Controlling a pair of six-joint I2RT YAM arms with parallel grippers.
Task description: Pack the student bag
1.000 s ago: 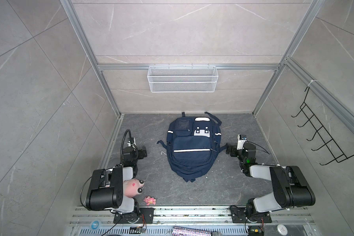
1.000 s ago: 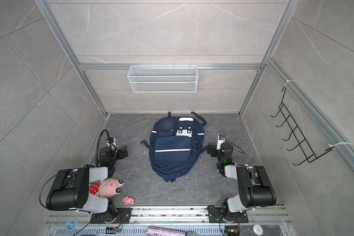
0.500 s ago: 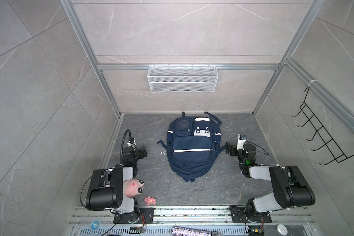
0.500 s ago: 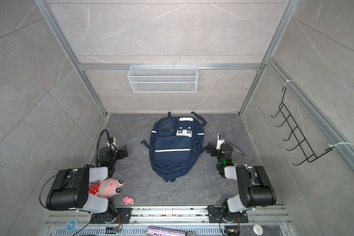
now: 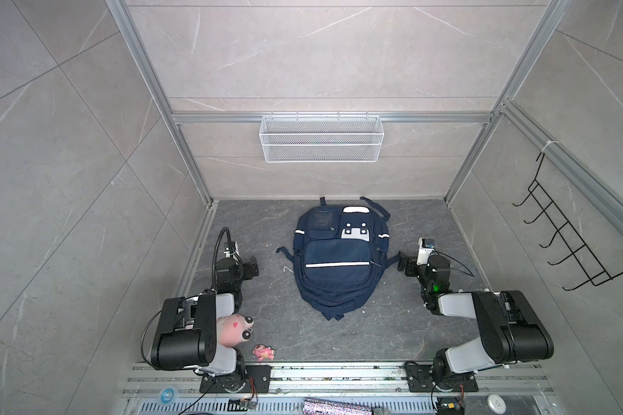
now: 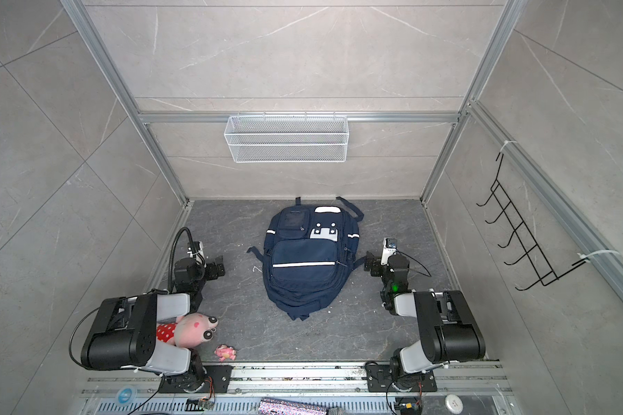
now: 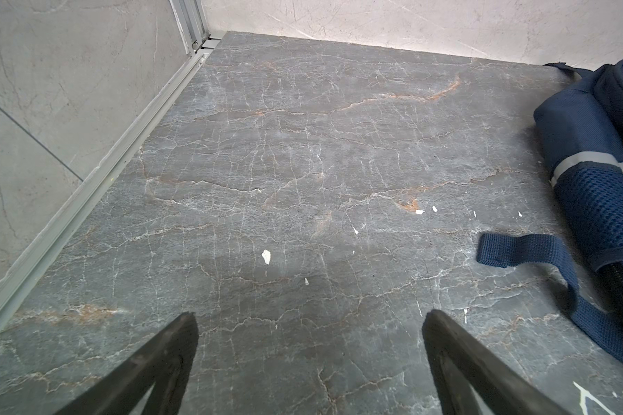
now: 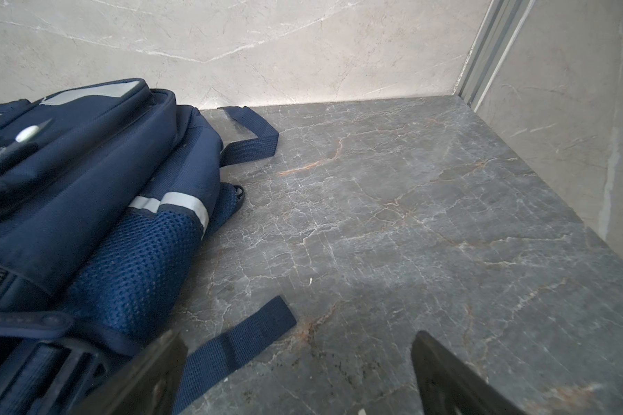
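Right now I've got the navy backpack (image 5: 335,258) flat mid-frame on the floor (image 5: 392,334), zips looking shut, left end effector (image 7: 308,323) and right end effector (image 8: 299,345) both spread wide, empty, flanking it, plush pig (image 6: 195,328) lower left outside.

Bright even light, soft shadows, sharp

The backpack (image 5: 335,258) is laid flat mid-floor (image 5: 392,323), between the left pincer (image 5: 253,267) and the right pincer (image 5: 403,264). A plush toy (image 5: 232,328) and a small figure (image 5: 264,352) are placed near the front-left, beside the left arm's base.
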